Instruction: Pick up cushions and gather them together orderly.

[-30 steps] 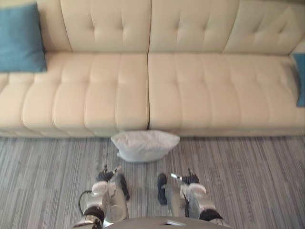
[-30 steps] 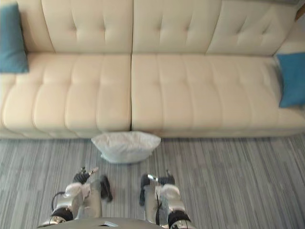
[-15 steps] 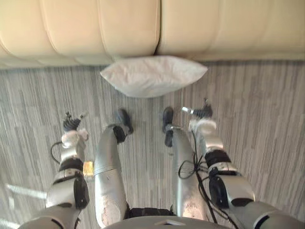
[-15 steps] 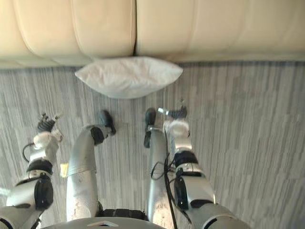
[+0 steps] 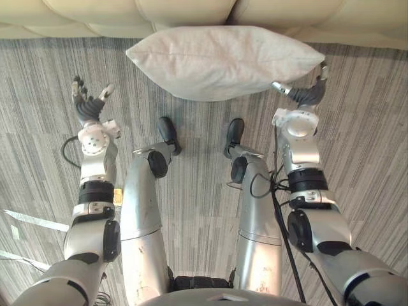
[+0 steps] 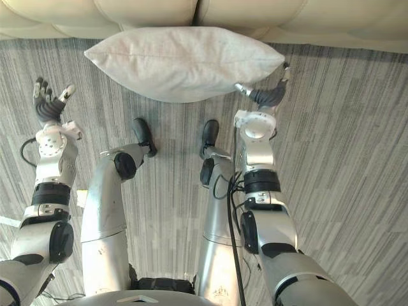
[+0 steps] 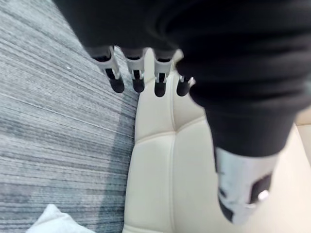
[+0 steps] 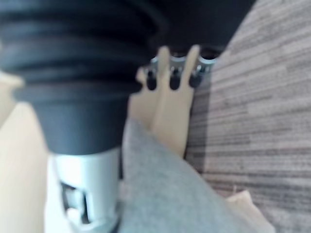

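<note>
A pale grey cushion (image 5: 223, 58) lies on the striped carpet against the front of the cream sofa (image 5: 89, 14). My right hand (image 5: 305, 94) is open at the cushion's right corner, thumb close to its edge and fingers spread past it. In the right wrist view the fingers (image 8: 172, 77) stretch toward the sofa with the cushion (image 8: 170, 194) just under the palm. My left hand (image 5: 89, 105) is open above the carpet, well left of the cushion and apart from it. Its straight fingers (image 7: 137, 83) point at the sofa's base (image 7: 165, 160), and a cushion corner (image 7: 51, 221) shows nearby.
The grey striped carpet (image 5: 376, 127) spreads out on both sides. The sofa's lower edge (image 6: 331, 22) runs right behind the cushion, closing the far side.
The camera has tipped down, so the sofa seat and blue cushions have left view. Both hands have reached forward and spread apart; the right one has come up to the cushion's right corner.
</note>
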Controlling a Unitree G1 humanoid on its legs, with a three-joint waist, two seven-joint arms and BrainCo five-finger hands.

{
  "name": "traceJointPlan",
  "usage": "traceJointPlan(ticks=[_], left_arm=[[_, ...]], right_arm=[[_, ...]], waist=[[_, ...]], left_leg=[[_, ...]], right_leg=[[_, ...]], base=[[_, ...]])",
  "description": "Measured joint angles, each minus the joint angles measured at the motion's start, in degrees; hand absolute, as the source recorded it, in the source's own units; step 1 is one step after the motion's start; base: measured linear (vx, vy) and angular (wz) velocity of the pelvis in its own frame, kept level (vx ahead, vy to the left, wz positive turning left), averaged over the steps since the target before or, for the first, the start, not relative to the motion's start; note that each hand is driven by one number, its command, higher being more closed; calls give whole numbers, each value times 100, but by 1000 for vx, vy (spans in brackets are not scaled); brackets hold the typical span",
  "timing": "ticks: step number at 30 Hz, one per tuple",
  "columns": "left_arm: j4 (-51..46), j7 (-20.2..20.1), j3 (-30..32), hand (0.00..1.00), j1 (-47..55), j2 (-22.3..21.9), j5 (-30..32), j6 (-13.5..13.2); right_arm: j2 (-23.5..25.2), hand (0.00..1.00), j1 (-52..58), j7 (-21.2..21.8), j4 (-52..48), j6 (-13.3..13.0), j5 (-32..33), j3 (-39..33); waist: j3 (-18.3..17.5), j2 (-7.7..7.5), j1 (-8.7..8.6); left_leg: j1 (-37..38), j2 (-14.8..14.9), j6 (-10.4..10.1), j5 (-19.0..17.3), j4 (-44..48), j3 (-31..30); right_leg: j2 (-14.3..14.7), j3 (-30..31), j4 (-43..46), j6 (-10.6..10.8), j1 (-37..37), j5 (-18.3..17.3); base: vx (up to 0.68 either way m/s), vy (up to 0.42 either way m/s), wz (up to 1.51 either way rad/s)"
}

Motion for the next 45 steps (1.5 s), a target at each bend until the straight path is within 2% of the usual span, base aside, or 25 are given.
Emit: traceJointPlan(ticks=[2,3,9,16,25,28,34,37,40,43,44,45], left_arm=[[22,-1,-206,0,-177,-190,175,7],[76,2,-291,100,-301,-329,224,14],[388,238,-319,100,-712,-650,262,173],[676,316,95,100,-1093,-395,264,410],[810,170,50,100,-1169,-375,180,456],[741,169,-53,100,-1163,-374,144,459],[-50,186,-330,100,-777,-449,143,462],[-494,246,-449,100,-250,-699,135,461],[-1411,451,-668,100,896,-917,176,451],[-2140,479,-719,100,1818,-1057,389,403],[-2205,485,-761,100,1950,-1061,391,398],[-2348,490,-834,100,2229,-1066,392,387]], right_arm=[[62,100,-153,-12,-69,-1,1,211],[128,100,-227,-11,-168,-9,2,325],[528,100,-412,-15,-148,-20,92,422],[537,100,-411,125,141,-141,506,304],[543,100,-247,427,349,-228,714,284],[569,100,-117,437,335,-298,741,280],[795,100,382,428,-7,-366,734,77],[1084,100,978,403,-391,-358,737,92],[1485,100,2147,385,-1157,-411,681,430],[1723,100,3180,426,-1815,-508,667,768],[1735,100,3318,432,-1860,-513,665,829],[1755,100,3580,451,-1948,-517,655,914]], waist=[[0,0,-2],[0,0,-8],[0,0,-105],[0,0,-157],[0,0,-210],[0,0,-212],[-1,0,-220],[-1,0,-222],[-14,-7,-212],[-42,-4,-213],[-116,-8,-210],[-368,-6,-214]], left_leg=[[-32,-1,36,40,-21,1],[-51,-3,39,62,-36,-4],[-82,-1,11,89,-41,-63],[-326,-1,-64,167,-43,-189],[-350,28,-67,201,-26,-206],[-350,39,-71,204,-25,-208],[-309,89,-30,203,72,-240],[55,105,-46,150,87,-273],[989,115,-176,11,-78,-299],[1971,64,-206,15,-537,-236],[2082,40,-213,15,-631,-220],[2180,-10,-252,39,-814,-217]], right_leg=[[2,-2,5,-3,-42,3],[3,-12,7,-12,-64,8],[20,-52,30,-21,-75,6],[42,-141,58,-77,-268,19],[63,-155,55,-86,-284,32],[72,-161,51,-86,-284,33],[93,-192,83,-121,-195,58],[100,-232,72,-130,194,23],[163,-272,-169,-132,1168,-108],[188,-320,-648,-174,2156,-91],[187,-322,-748,-172,2267,-90],[183,-346,-942,-164,2382,-84]], base=[[0,0,0],[-27,11,4],[-30,6,2],[-49,6,2],[-48,3,-1],[-49,1,-2],[-41,2,-3],[-62,-14,1],[-66,-39,-1],[-61,-76,4],[-20,-61,9],[13,-40,5]])
